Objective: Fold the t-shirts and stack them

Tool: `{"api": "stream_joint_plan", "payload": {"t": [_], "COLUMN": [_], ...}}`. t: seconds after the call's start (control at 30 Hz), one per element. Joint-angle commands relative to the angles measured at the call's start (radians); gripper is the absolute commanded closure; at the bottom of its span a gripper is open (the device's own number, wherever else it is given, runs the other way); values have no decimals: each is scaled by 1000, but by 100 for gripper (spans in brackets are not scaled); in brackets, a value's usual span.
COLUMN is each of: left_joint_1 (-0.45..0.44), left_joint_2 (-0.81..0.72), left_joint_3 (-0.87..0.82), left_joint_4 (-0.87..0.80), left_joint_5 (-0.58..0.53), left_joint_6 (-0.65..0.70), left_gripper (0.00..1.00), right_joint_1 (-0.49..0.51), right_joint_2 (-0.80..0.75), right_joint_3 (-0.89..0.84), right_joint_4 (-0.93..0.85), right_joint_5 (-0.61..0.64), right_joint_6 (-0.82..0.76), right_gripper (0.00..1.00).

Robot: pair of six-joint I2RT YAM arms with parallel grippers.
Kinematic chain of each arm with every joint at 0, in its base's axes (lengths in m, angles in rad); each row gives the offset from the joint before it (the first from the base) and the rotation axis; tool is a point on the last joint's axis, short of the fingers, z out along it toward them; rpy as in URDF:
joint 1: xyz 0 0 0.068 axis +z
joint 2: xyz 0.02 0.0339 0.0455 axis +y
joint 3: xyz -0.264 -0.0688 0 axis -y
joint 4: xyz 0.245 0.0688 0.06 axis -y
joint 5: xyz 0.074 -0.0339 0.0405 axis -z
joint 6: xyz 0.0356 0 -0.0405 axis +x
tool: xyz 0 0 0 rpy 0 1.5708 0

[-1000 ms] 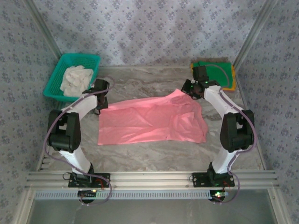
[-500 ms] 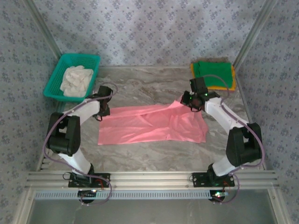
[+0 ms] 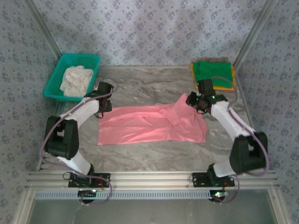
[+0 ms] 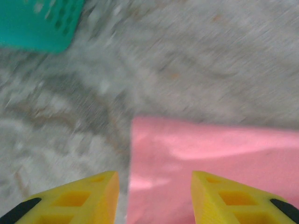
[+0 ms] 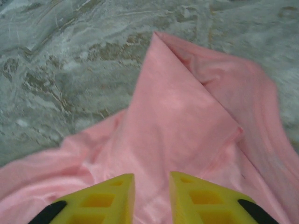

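Left gripper: fingers spread, nothing between them, hovering at the far-left corner of the salmon-pink t-shirt. Right gripper: fingers a narrow gap apart, over the shirt's bunched right end. The shirt lies mid-table. The green t-shirt sits on the orange-yellow t-shirt in the far-right corner.

Bare table runs free along the near edge, in front of the pink shirt spread across the middle. The far strip is open between the basket at far left and the green shirt at far right. Walls close both flanks.
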Motion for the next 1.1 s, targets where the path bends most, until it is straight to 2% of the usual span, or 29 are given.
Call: {"api": "stream_joint_plan", "payload": {"t": [0.0, 0.17, 0.4, 0.53, 0.63, 0.73, 0.9, 1.07], "left_joint_1": [-59, -137, -211, -264, -284, -306, -321, -361], "left_joint_2": [61, 167, 272, 348, 383, 362, 295, 189], "left_joint_3": [91, 181, 221, 295, 309, 232, 80, -10], "left_joint_4": [63, 90, 156, 136, 118, 145, 184, 170], "left_joint_5": [63, 159, 364, 368, 373, 369, 351, 280], "left_joint_6": [112, 196, 286, 341, 334, 314, 246, 197], "left_gripper": [56, 59, 59, 63, 67, 74, 79, 80], "right_joint_1": [-20, 1, -43, -65, -72, -80, -101, -111], "right_joint_2": [148, 325, 417, 436, 439, 452, 467, 483], "right_joint_3": [111, 220, 167, 137, 110, 105, 98, 113], "right_joint_4": [16, 20, 106, 134, 165, 178, 196, 194], "right_joint_5": [-125, -183, -207, -201, -193, -194, -196, -195], "right_joint_6": [-59, -88, -15, 2, 19, 19, 47, 47], "right_gripper": [77, 85, 91, 96, 99, 100, 100, 100]}}
